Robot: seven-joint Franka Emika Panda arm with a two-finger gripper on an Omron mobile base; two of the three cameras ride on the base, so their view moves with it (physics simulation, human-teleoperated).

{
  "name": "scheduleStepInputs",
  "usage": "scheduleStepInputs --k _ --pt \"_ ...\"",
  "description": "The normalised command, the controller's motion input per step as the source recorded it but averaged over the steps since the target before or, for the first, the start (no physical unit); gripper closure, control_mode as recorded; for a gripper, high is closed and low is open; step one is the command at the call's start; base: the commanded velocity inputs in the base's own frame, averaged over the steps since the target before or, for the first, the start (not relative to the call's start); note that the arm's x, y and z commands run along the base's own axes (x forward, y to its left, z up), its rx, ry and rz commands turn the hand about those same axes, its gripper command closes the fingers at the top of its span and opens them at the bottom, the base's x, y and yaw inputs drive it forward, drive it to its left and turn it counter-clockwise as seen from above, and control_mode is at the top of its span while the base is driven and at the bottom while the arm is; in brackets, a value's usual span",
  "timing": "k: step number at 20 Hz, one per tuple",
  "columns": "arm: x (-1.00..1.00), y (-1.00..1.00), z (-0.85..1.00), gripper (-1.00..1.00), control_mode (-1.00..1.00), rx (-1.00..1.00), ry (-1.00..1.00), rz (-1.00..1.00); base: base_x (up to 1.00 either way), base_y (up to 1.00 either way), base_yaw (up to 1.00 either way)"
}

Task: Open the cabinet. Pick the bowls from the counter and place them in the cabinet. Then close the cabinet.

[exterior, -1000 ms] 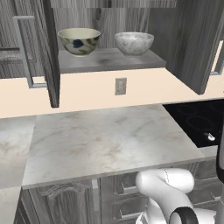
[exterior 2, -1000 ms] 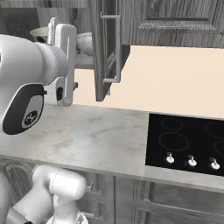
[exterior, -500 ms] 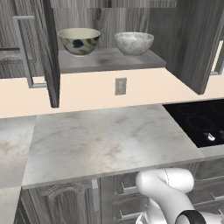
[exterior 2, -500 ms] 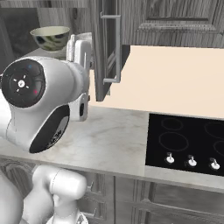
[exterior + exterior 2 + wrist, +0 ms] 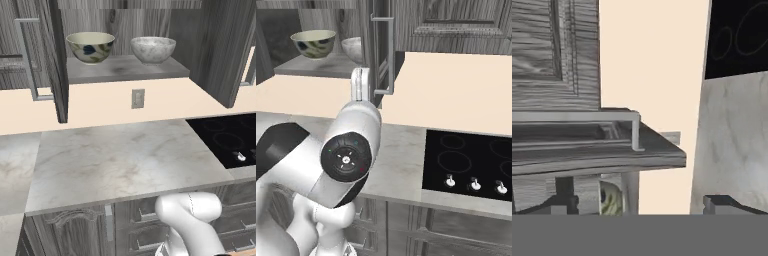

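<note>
Open cabinet (image 5: 125, 70) with both bowls on its shelf, seen from the two base cameras and the hand camera. Both doors stand swung outward. The floral bowl (image 5: 90, 47) and the marble-look bowl (image 5: 153, 49) sit upright side by side on the cabinet shelf, near each other but apart, the floral one toward the left door. In the right base view the floral bowl (image 5: 313, 43) stands on the shelf with the marble-look bowl (image 5: 352, 49) partly hidden behind the edge of the right door (image 5: 377, 47). The counter (image 5: 120, 162) lies below the cabinet, with the black cooktop (image 5: 230, 140) set into it at its right and a wall outlet (image 5: 138, 98) on the beige wall between shelf and counter. The tool (image 5: 639, 205) has its two dark fingertips (image 5: 559, 204) spread wide apart, with nothing between them. In the rolled hand view, the right door's edge and its bar handle (image 5: 635, 131) lie just ahead of the tool; a sliver of the floral bowl (image 5: 612, 200) shows beyond the door, near one fingertip. The counter (image 5: 732, 145) and cooktop (image 5: 737, 37) lie off to the tool's other side.
</note>
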Motion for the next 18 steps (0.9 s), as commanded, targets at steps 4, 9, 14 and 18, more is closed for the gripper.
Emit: scheduleStepInputs --k 4,9,14,18 --pt "0.14 -0.20 -0.12 -1.00 -1.00 0.04 -0.08 0.15 0.00 0.00 0.00" --pt "0.23 -0.10 -0.14 -1.00 -1.00 0.04 0.00 0.14 0.00 0.00 0.00" --pt "0.18 -0.19 -0.12 -1.00 -1.00 0.04 0.00 0.14 0.00 0.00 0.00" --pt "0.22 -0.16 -0.02 -1.00 -1.00 0.04 -0.01 0.13 0.00 0.00 0.00"
